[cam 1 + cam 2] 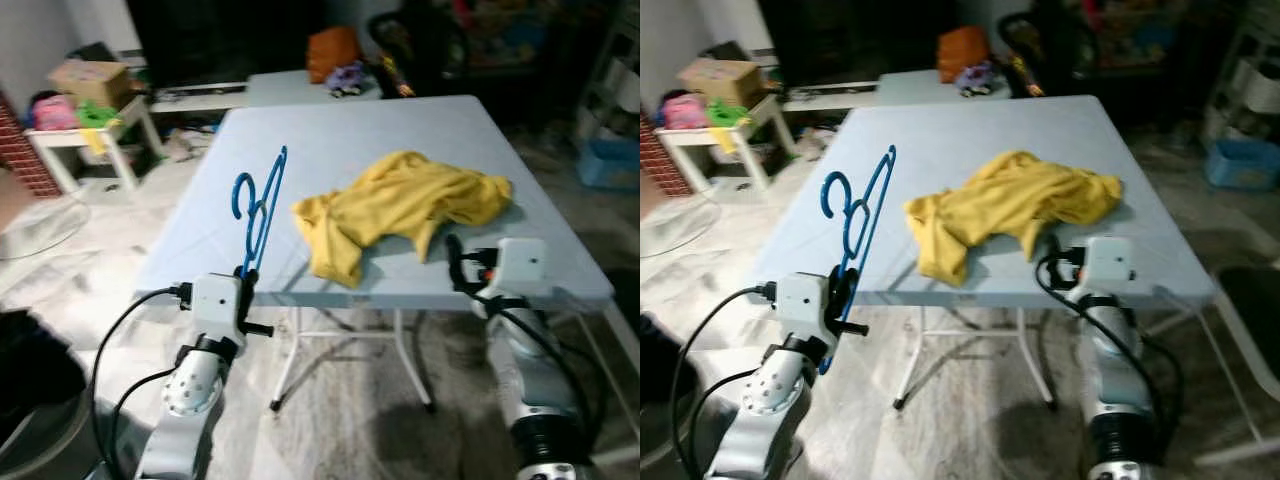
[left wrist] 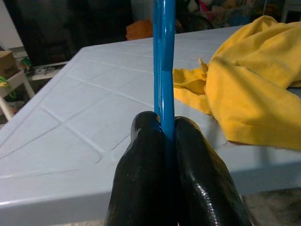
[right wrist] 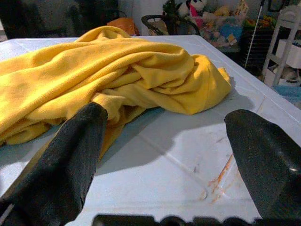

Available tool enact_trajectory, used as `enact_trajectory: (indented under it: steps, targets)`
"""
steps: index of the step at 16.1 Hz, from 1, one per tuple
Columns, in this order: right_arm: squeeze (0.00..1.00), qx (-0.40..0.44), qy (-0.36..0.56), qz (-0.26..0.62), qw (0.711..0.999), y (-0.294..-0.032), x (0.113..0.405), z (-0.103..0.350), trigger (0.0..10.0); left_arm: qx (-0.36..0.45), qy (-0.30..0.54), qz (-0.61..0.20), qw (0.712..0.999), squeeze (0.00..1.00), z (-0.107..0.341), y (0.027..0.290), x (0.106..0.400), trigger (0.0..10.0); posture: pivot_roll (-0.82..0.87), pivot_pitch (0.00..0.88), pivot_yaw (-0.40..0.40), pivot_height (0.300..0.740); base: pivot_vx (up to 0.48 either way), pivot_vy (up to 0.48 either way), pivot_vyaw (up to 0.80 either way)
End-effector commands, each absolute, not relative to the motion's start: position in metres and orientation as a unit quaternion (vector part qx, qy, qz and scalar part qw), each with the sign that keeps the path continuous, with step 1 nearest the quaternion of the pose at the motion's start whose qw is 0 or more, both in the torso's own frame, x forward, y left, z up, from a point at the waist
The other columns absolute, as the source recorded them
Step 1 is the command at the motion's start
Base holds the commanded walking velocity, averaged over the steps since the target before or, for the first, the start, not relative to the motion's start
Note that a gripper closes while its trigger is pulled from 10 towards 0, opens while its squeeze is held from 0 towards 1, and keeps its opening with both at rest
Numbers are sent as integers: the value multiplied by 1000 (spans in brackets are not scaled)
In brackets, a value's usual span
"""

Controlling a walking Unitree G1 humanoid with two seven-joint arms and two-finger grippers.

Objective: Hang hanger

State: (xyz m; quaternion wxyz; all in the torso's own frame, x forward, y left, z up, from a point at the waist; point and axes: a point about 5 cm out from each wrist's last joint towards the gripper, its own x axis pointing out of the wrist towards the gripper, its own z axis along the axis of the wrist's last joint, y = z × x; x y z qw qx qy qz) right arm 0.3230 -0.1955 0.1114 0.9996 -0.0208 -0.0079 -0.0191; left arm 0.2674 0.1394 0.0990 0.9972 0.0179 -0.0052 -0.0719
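Left gripper (image 2: 164, 129), jaws clamped on the lower bar of the blue hanger (image 1: 258, 205), holds it upright over the near left edge of the bench (image 1: 350, 130), long axis rising away from the jaws. Right gripper (image 3: 164, 141), jaws wide apart, faces the crumpled yellow shirt (image 1: 400, 205) lying just ahead: soft fleece against thin, rigid, glossy plastic.
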Motion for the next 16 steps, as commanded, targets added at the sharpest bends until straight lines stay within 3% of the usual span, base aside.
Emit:
enact_trajectory:
  steps: [1,4,8,16]
  targets:
    - [0,-21,-12,5,1000,-182,325,118,10000,17,-8,-50,999,0,101,149,267,10000,-65,0,45,740,0,0,-800]
    - [0,-28,-7,24,999,-177,330,124,10000,-13,10,-37,999,0,95,149,259,10000,-24,0,12,740,0,0,-800]
    - [0,-18,-1,40,999,-171,339,127,10000,6,17,-25,1000,0,95,147,245,10000,39,0,-20,740,0,0,-783]
    - [0,16,45,27,999,-164,336,117,10000,16,38,-47,998,0,91,145,245,10000,12,0,-3,740,0,0,0]
